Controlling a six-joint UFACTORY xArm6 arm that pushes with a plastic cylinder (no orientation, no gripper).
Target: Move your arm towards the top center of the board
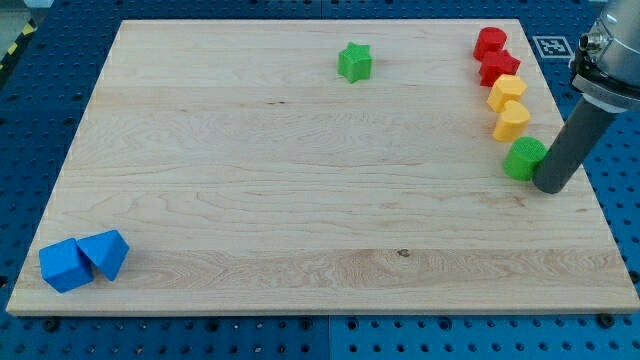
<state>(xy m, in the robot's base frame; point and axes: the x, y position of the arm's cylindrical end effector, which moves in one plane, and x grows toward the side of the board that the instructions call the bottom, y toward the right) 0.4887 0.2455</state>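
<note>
In the camera view, my tip (551,187) stood at the right side of the wooden board (300,200), touching the right edge of a green block (523,158). I carry no gripper, just a bare rod. Above that block ran a column: two yellow blocks (511,120) (506,91), then two red blocks (498,68) (490,43). A green star block (354,62) sat near top center, well apart from my tip. Two blue blocks (64,265) (106,253) touched each other at lower left.
</note>
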